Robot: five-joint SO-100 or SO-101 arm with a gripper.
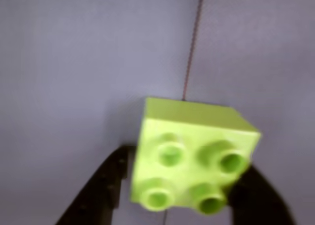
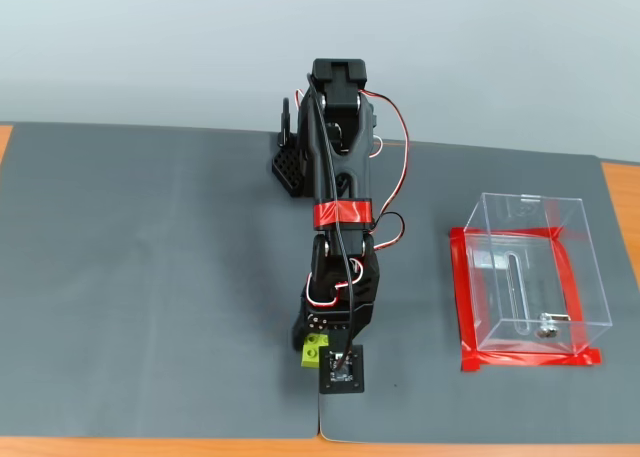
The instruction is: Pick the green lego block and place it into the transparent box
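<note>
In the wrist view the green lego block (image 1: 189, 158) fills the lower middle, studs facing the camera, between my two black fingers (image 1: 103, 185). My gripper (image 1: 182, 195) is closing on it, and the block is still on the grey mat. In the fixed view the block (image 2: 316, 348) shows as a small lime-green piece at the left of my gripper (image 2: 322, 349), near the mat's front edge. The transparent box (image 2: 530, 272) stands to the right on the mat, framed by red tape, with a small metal piece at its bottom. It is out of the wrist view.
The black arm (image 2: 338, 207) reaches from its base at the back middle toward the front. The grey mat (image 2: 150, 277) has a seam running under the gripper. The orange table edge (image 2: 160, 447) shows along the front.
</note>
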